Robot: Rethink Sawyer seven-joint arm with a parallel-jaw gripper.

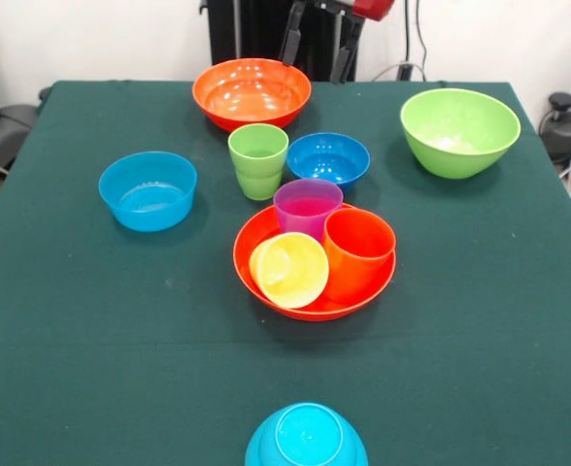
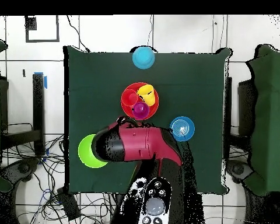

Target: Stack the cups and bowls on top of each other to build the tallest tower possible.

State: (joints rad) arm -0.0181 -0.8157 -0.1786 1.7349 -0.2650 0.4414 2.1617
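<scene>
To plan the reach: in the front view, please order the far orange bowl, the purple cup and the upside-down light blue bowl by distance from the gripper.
From the gripper:
1. far orange bowl, just beside it
2. purple cup, mid-table
3. upside-down light blue bowl, at the near edge

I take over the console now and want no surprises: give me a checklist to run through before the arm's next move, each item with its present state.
1. Pincer empty, drawn back beside far orange bowl: ok.
2. Pincer open or shut: open.
3. Yellow cup upright: not ok, it lies tipped in the near orange bowl.
4. Purple cup and orange cup upright in that bowl: ok.
5. Green cup upright on the cloth, unstacked: ok.
6. Any tower begun: not ok.
</scene>
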